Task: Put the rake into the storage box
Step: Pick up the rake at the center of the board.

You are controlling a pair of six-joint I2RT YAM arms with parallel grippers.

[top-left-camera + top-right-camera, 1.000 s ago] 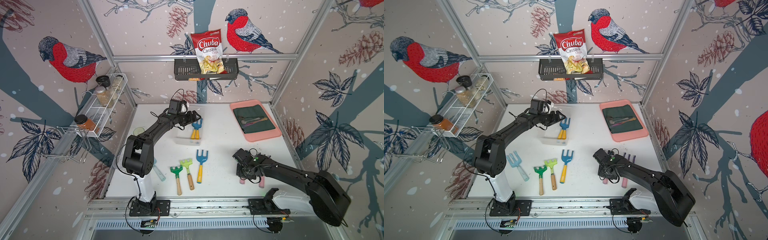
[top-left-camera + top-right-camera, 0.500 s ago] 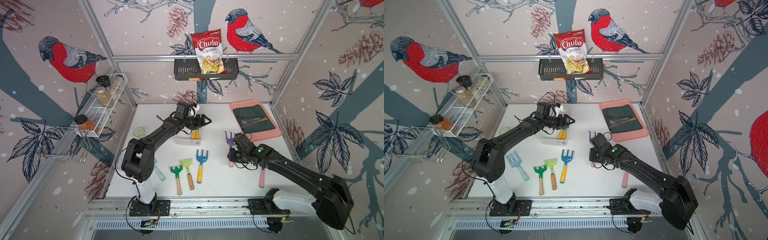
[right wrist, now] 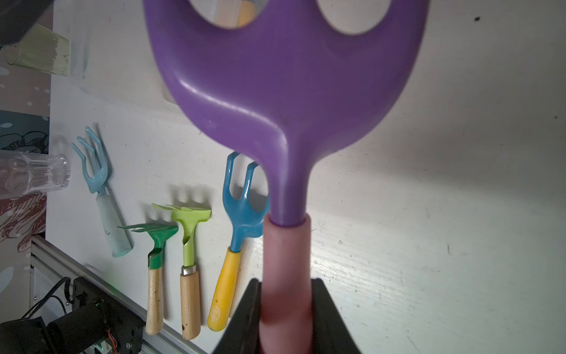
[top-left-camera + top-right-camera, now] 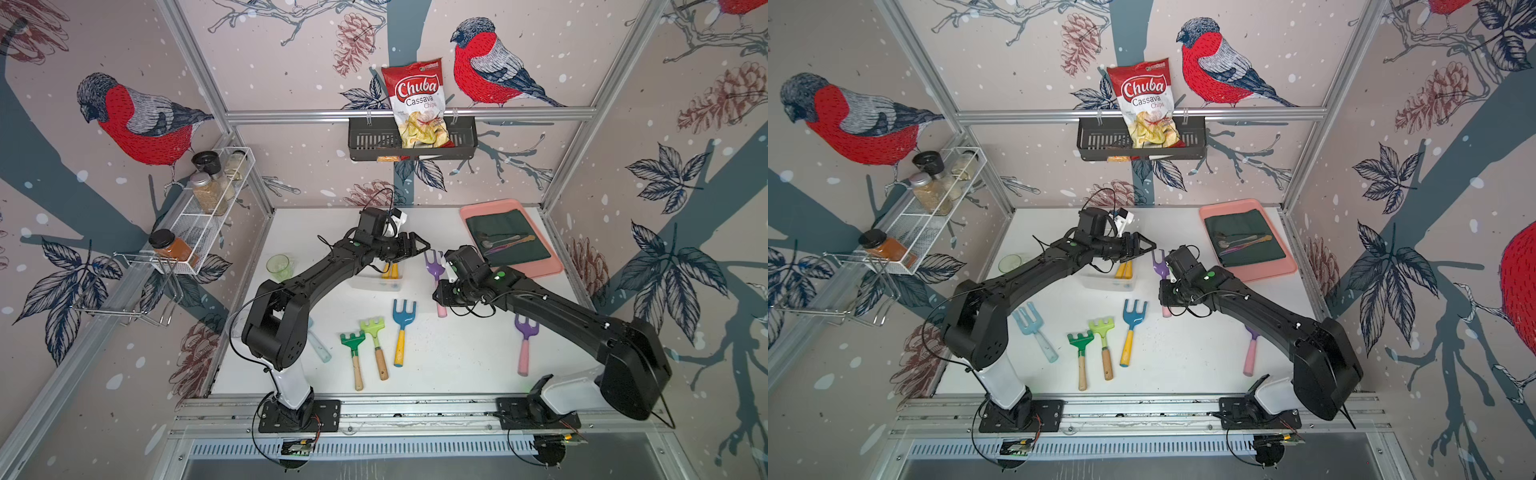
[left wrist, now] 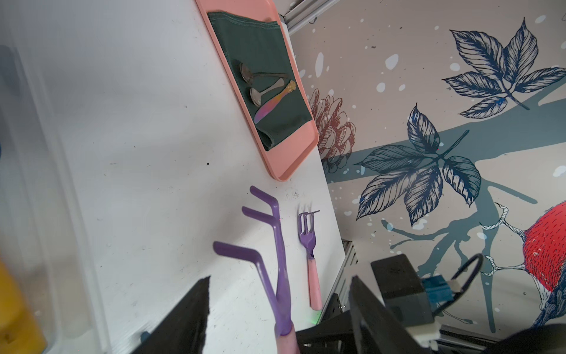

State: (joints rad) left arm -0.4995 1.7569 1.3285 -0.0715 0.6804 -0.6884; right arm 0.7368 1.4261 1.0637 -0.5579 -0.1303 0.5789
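Just beside the storage box (image 4: 374,286), on the right arm's side, the rake (image 4: 433,266) is held clear of the table (image 4: 457,357); its purple head points toward the back wall and its pink handle toward the front rail; it is outside the box. The right gripper (image 3: 286,286) pinches the pink handle, one jaw pressed to each side of it.

The storage box sits mid-table under the left arm, with two yellow handles (image 4: 390,271) inside it. The left gripper (image 4: 420,245) hangs over the box's end nearest the rake, jaws spread; in the left wrist view the rake's neck shows between the two black fingers (image 5: 190,306), apparently touching neither.

Nearer the front rail lies a row of tools: a blue fork (image 4: 402,328) with a yellow handle, a light green rake (image 4: 374,336) and a dark green rake (image 4: 353,351), both with wooden handles; a pale blue fork (image 4: 1034,328) lies beside the left arm's elbow. A second purple rake (image 4: 525,343) lies flat by the right arm, well apart from the box. A green cup (image 4: 279,268) stands near the table's left edge. The pink tray (image 4: 540,272) at the back right corner carries a dark green cloth (image 4: 507,245) with spoons (image 4: 503,241) on it.
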